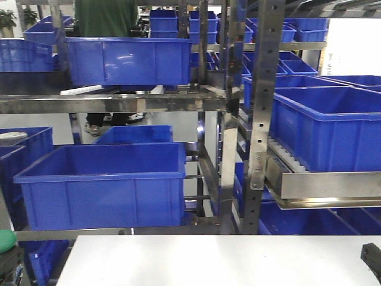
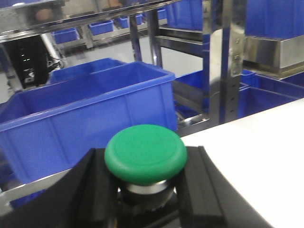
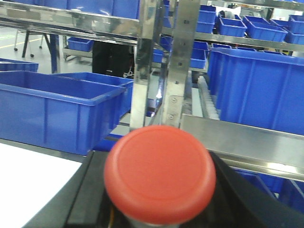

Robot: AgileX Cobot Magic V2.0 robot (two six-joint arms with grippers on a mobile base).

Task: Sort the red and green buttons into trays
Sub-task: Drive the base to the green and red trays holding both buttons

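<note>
In the left wrist view, my left gripper (image 2: 148, 187) is shut on the green button (image 2: 145, 152). Its black fingers (image 2: 97, 190) press the metal collar under the round green cap. The right wrist view shows my right gripper (image 3: 159, 202) shut on the red button (image 3: 159, 173), whose red mushroom cap fills the gap between the black fingers (image 3: 90, 199). In the front view the green cap (image 1: 5, 241) peeks in at the bottom left edge, and a black part of the right gripper (image 1: 370, 257) shows at the bottom right. The trays are out of view.
A white table (image 1: 214, 262) runs along the bottom. Behind it stands a steel rack with uprights (image 1: 262, 119) and shelves holding deep blue crates (image 1: 107, 182), with another crate (image 1: 333, 128) at right. A person in green (image 1: 106, 18) stands at the back.
</note>
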